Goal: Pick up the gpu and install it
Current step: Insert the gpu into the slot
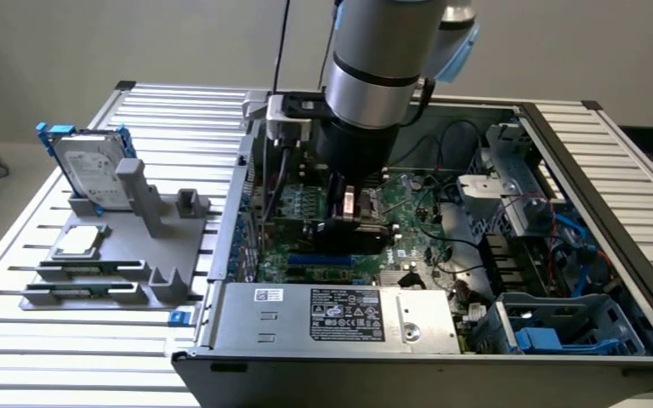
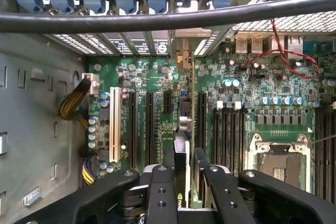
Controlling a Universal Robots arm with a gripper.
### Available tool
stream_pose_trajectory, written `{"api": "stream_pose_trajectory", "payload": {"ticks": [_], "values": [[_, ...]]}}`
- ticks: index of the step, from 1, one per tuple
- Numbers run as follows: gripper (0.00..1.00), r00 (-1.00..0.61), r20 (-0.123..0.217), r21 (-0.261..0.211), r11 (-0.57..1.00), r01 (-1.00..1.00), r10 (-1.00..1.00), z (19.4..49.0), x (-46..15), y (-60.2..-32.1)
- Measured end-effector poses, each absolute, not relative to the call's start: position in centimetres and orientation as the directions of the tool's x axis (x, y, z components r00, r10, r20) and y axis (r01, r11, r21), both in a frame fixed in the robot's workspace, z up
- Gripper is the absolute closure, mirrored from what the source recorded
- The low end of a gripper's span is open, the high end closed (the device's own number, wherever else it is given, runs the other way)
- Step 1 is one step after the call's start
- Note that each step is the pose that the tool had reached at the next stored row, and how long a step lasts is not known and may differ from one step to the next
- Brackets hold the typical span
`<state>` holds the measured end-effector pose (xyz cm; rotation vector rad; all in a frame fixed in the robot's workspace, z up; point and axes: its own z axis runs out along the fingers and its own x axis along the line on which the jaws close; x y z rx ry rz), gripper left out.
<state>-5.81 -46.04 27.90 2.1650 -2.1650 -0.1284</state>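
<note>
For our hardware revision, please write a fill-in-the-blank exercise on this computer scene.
The gripper holds the gpu above the ___.
The hard drive stands in a ___ frame.
The hard drive stands ___ the computer case.
Missing words: motherboard; blue; outside.

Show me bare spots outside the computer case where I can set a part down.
Bare table slats in front of the gray parts tray, and behind the hard drive. Crowded: the motherboard around the gripper holding the gpu.
</note>
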Motion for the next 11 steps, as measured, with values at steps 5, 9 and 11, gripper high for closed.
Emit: {"api": "stream_pose_trajectory", "payload": {"ticks": [5,9,11], "values": [[0.74,-0.003,-0.004,0.113,0.003,-0.994,-1.000,27.62,-6.18,-46.05],[0.74,-0.004,-0.005,0.113,0.003,-0.994,-1.000,27.45,-6.19,-46.04],[0.74,-0.004,-0.005,0.113,0.003,-0.994,-1.000,27.33,-6.24,-46.04]]}}
